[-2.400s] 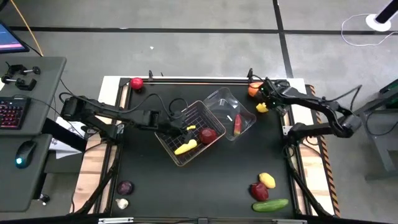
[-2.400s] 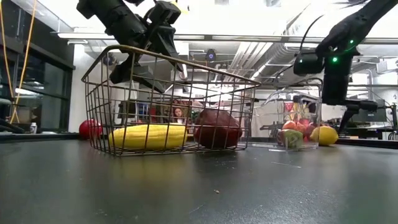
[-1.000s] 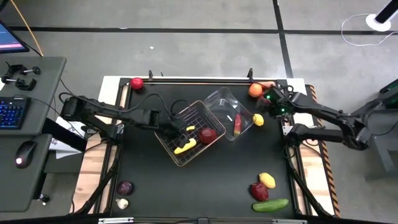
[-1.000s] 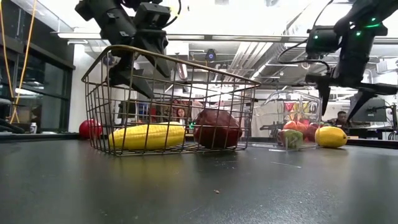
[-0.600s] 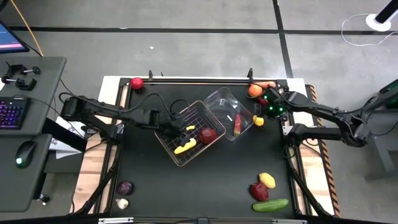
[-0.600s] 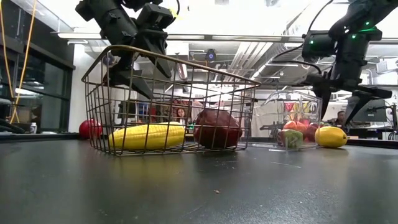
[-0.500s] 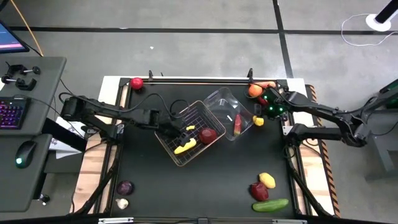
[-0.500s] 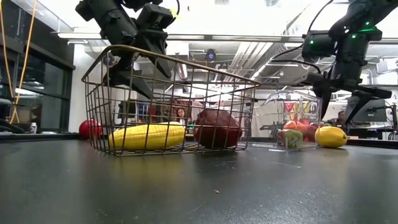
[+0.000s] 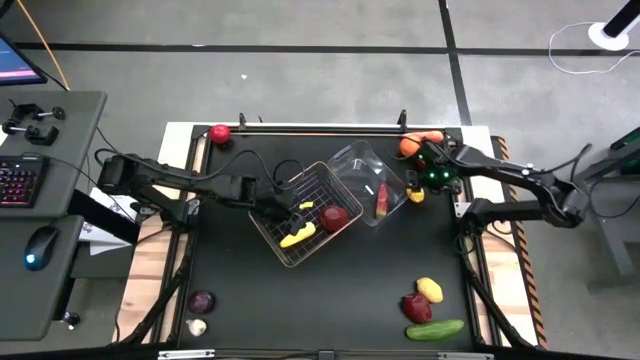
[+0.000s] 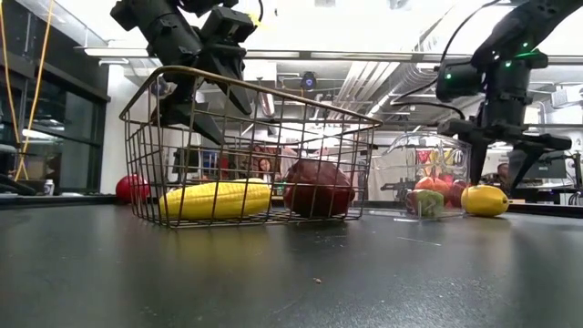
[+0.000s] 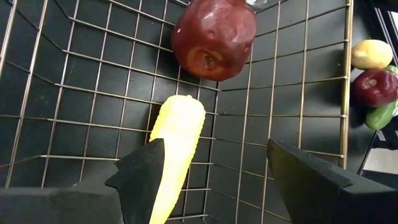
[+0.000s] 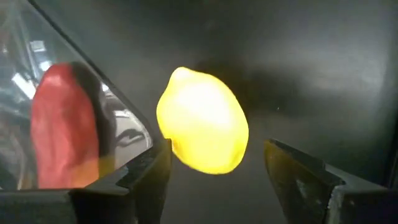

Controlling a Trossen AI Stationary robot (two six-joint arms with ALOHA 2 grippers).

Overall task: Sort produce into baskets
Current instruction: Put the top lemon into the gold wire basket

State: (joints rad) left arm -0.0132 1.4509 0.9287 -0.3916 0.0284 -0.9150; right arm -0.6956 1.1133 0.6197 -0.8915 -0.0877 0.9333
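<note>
My right gripper [image 9: 424, 182] is open above a yellow lemon [image 9: 415, 195] that lies on the table beside the clear tub [image 9: 362, 160]. Its fingers stand either side of the lemon [image 12: 202, 121] and above it [image 10: 485, 200], without touching. The tub holds a red piece [image 9: 382, 200]. My left gripper [image 9: 298, 210] is open and empty over the wire basket [image 9: 282, 240], at rim height [image 10: 205, 100]. On the basket's floor lie a yellow corn-like piece [image 11: 177, 140] and a dark red apple [image 11: 213, 37].
An orange [image 9: 408, 145] and a carrot [image 9: 431, 136] lie at the far right, and a red apple [image 9: 220, 134] at the far left. A potato [image 9: 430, 290], a red apple [image 9: 417, 307] and a cucumber [image 9: 435, 329] lie near right. A purple onion [image 9: 201, 301] and garlic [image 9: 197, 326] lie near left.
My right gripper has gone a little toward the table's left edge and down over the lemon, staying open. The lemon has stayed on the table beside the tub.
</note>
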